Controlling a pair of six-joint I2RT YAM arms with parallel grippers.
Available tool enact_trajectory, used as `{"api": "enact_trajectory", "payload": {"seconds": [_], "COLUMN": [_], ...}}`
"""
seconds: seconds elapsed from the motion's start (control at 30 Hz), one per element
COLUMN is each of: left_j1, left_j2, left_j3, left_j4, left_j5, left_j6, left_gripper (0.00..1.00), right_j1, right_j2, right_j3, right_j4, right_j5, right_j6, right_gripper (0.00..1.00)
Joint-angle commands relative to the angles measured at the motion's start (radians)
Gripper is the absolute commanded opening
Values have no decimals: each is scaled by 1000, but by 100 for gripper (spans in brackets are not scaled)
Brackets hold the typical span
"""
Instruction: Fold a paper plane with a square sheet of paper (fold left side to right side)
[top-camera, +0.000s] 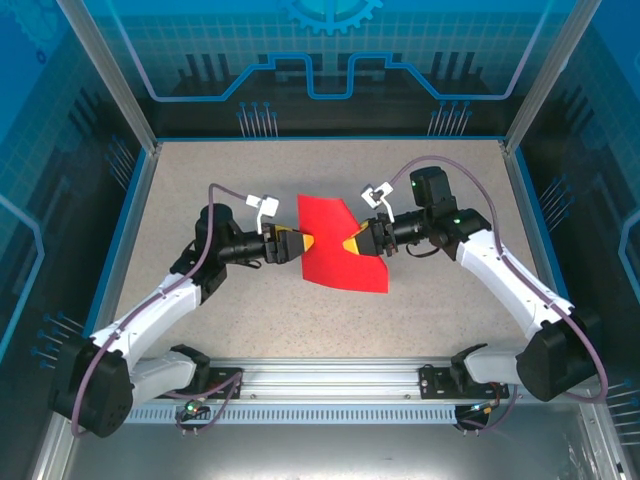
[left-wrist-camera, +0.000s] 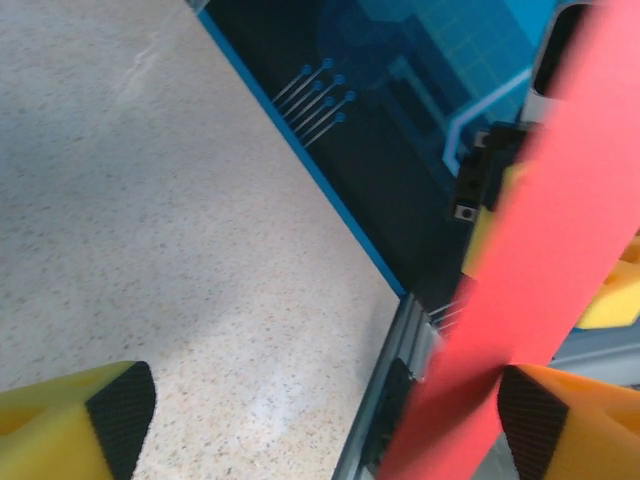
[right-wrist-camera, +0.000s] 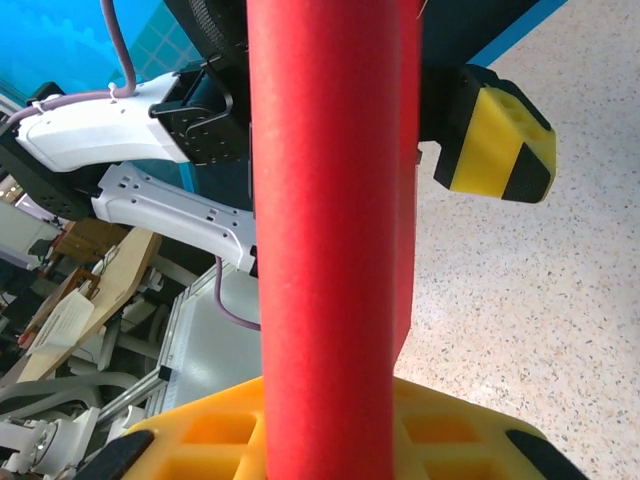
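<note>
The square sheet of paper (top-camera: 338, 228) sits mid-table (top-camera: 200, 180), bare surface all round; both arms reach inward, right gripper (top-camera: 352, 246) pinching its right side, left gripper (top-camera: 306, 244) gaping wide at its left edge

The square sheet of paper (top-camera: 335, 268) is plain bright red. The left gripper (left-wrist-camera: 325, 415) has yellow fingers (left-wrist-camera: 50, 430) with black pads (left-wrist-camera: 122, 410). The table (top-camera: 200, 180) is speckled beige.

**noob_q:** where's each cam sitting?

**yam_fan:** top one's high behind the arm bases (top-camera: 100, 385), looking down on the whole table (top-camera: 300, 320). Wrist cams are super close: left looks toward 3 o'clock, right toward 9. All three share the red sheet (top-camera: 335, 235) mid-table.
</note>
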Motion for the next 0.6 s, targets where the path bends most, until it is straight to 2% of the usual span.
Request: {"api": "enact_trajectory", "payload": {"seconds": [0.0, 0.07, 0.1, 0.17, 0.23, 0.3, 0.37, 0.47, 0.57], "left_j1": [-23, -32, -35, -41, -43, -43, -43, -43, -41], "left_j2": [-15, -18, -17, -12, -1, 8, 30, 102, 220], "left_j3": [35, 35, 35, 34, 32, 32, 42, 83, 143], "left_j4": [84, 76, 72, 63, 33, -18, -83, -196, -280], "left_j5": [67, 63, 60, 49, 28, -10, -59, -124, -168], "left_j6": [18, 24, 24, 24, 33, 48, 61, 76, 91], "left_gripper": [81, 61, 46, 25, 8, 4, 0, 0, 0], "right_j1": [10, 9, 7, 2, -13, -37, -61, -94, -100], "right_j2": [-7, -3, -2, 4, 5, 0, -8, -8, 21], "right_j3": [26, 24, 22, 15, 14, 8, 0, -16, -21], "right_j4": [-11, -7, -5, 9, -9, -29, -58, -89, -114], "right_j5": [12, 41, 53, 63, 116, 187, 307, 500, 678], "right_j6": [25, 31, 37, 49, 50, 54, 54, 68, 50], "right_gripper": [24, 24, 25, 26, 31, 39, 54, 73, 84]}}
